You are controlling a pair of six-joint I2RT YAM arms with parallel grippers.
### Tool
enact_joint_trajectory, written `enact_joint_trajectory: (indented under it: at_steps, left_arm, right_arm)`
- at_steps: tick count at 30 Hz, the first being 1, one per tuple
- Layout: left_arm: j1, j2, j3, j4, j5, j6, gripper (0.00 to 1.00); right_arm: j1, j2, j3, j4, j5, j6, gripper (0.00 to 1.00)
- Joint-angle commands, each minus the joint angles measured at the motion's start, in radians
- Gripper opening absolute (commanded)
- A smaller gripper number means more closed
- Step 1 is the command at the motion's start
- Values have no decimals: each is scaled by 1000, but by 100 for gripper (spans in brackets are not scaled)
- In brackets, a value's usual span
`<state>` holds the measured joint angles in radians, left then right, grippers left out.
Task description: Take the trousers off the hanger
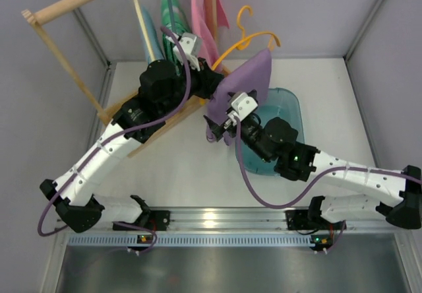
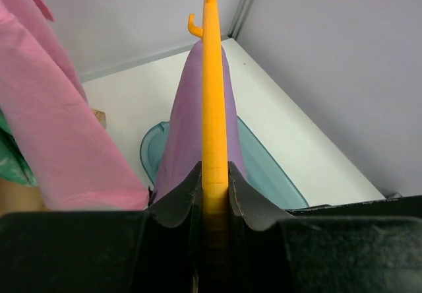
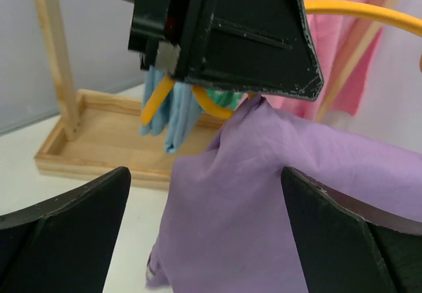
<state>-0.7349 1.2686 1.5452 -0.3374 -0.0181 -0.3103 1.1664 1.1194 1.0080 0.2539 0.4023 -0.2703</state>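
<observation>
The left gripper (image 2: 214, 191) is clamped tight on the orange hanger (image 2: 212, 75), whose frame runs edge-on straight out from its fingers. The lilac trousers (image 2: 184, 128) are draped over the frame just beyond the fingertips. The right gripper (image 3: 204, 187), jaws spread wide and holding nothing, faces the hanging cloth directly ahead, with a teal basin (image 1: 285, 101) below that hand.
</observation>
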Motion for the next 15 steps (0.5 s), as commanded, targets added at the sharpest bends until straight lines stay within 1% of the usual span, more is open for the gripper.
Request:
enact_joint_trajectory:
  at_steps: [1,4,5,6,9,13,15]
  left_arm:
    - [-57,-14,98,218,-221,59,0]
    - [-77,-6,104,227,-249,60,0]
    - [-81,-6,104,227,-246,63,0]
    - [-86,-5,104,227,-243,65,0]
    - [-95,-9,102,225,-246,79,0]
    - [-95,-23,99,227,-255,99,0]
    - [-95,-29,98,224,-250,103,0]
  right_arm:
    - [49,54,40,116,214,-96,99]
    - [75,100,31,181,308,-139,99]
    - [82,111,26,239,340,-158,99]
    - [91,131,21,260,390,-196,99]
    - [102,154,9,324,464,-257,99]
    - [105,119,-31,326,466,-257,95]
    - [107,76,-58,314,417,-254,95]
